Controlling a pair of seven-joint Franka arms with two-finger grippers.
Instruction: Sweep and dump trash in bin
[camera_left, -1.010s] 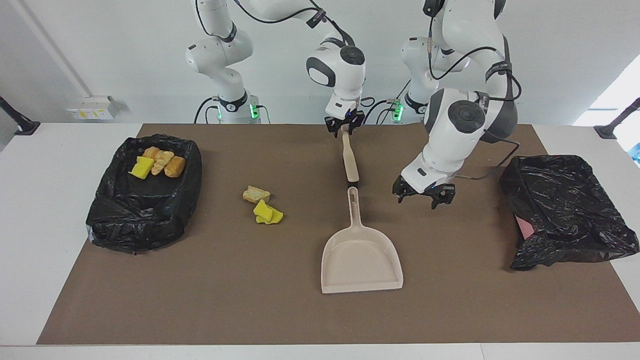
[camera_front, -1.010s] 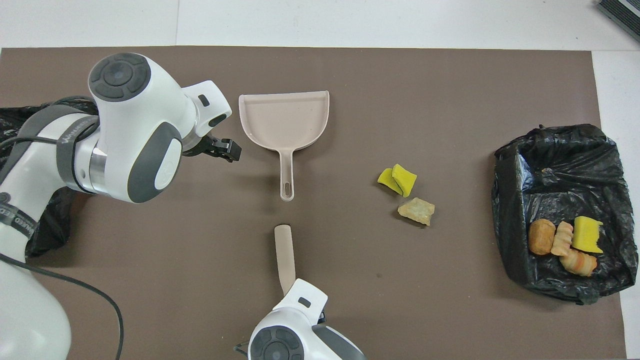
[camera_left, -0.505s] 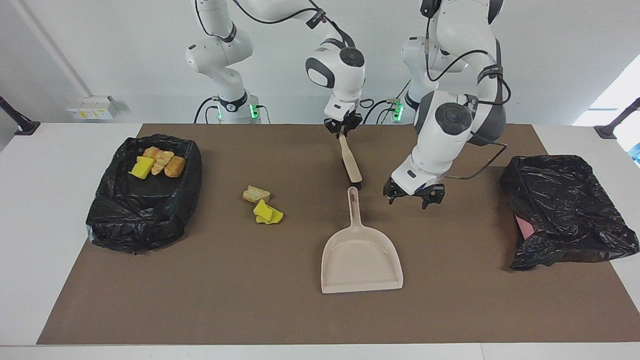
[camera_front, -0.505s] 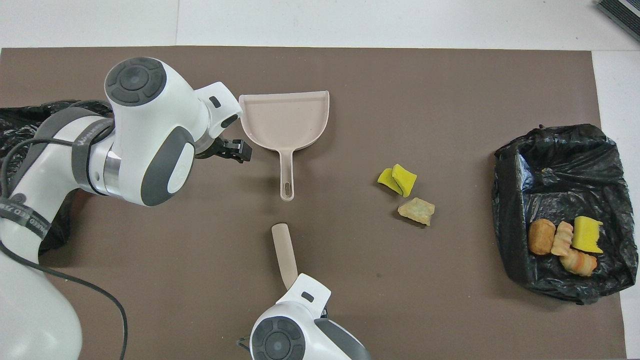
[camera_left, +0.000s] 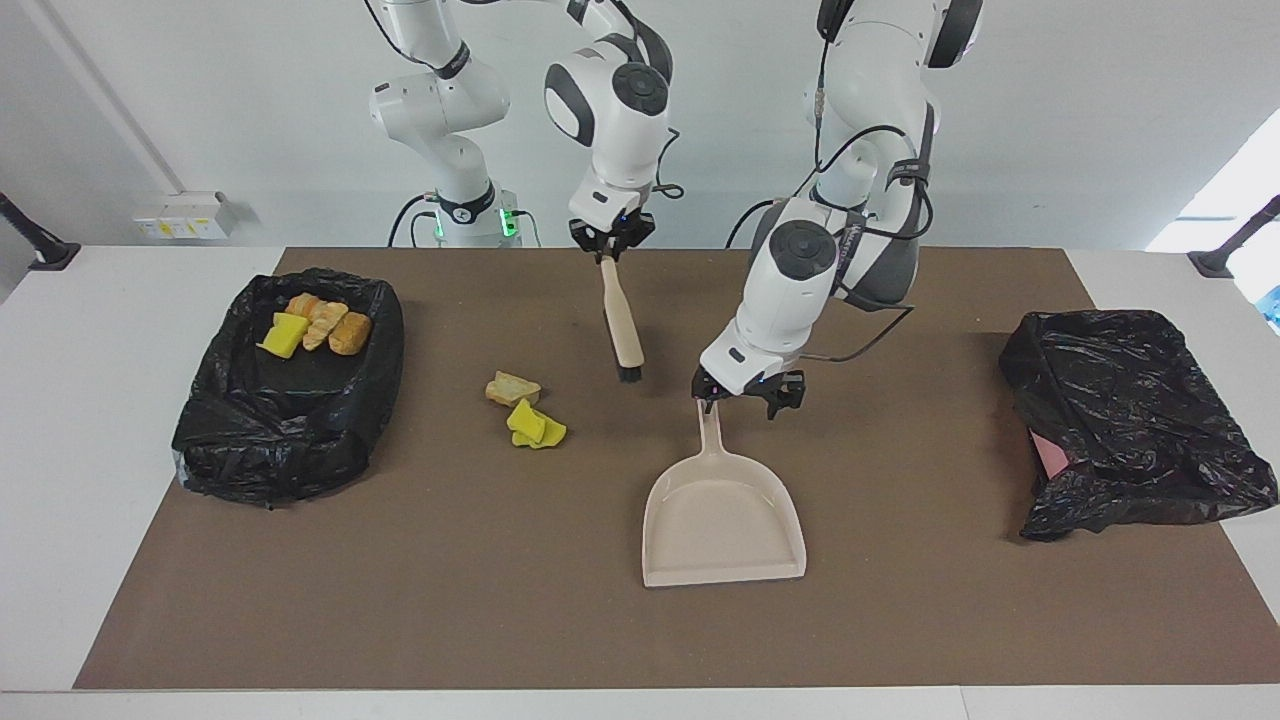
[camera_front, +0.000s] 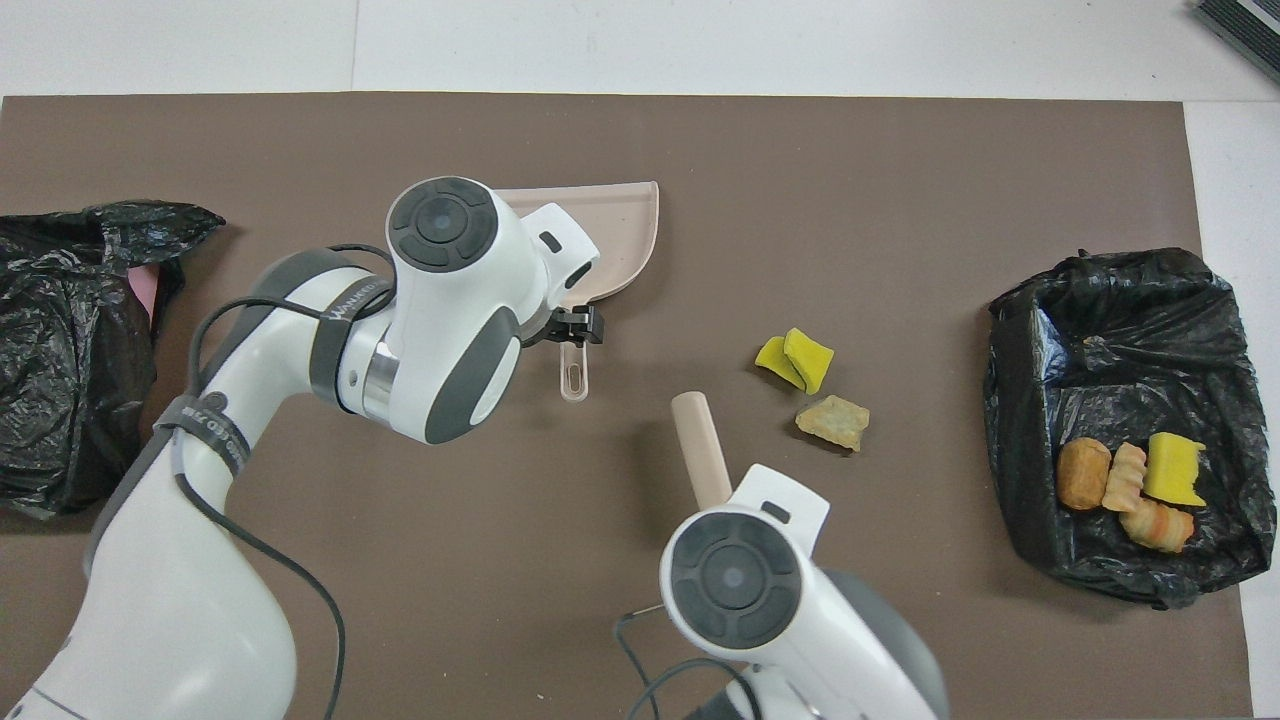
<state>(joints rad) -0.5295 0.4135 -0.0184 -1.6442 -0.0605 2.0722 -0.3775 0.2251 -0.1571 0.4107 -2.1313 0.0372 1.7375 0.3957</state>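
Right hand (camera_left: 612, 245) clamped on one brush (camera_left: 622, 325); left hand (camera_left: 745, 397) spread over one dustpan (camera_left: 722, 515); seven trash bits (camera_left: 525, 410).

Three trash bits (camera_left: 524, 410), a tan lump close to two yellow sponges, lie beside the bin (camera_left: 285, 460) holding four more.

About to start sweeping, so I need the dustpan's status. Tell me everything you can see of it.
The dustpan is beige, plastic-looking, one piece: a wide shallow scoop with raised side walls and a slim handle with a hanging slot. It lies flat and empty on the brown mat, mid-table, handle pointing toward the robots, open lip away from them. The left gripper, jaws open, is right at the handle's end; it hovers above, not touching. The loose trash lies apart from it, toward the right arm's end.
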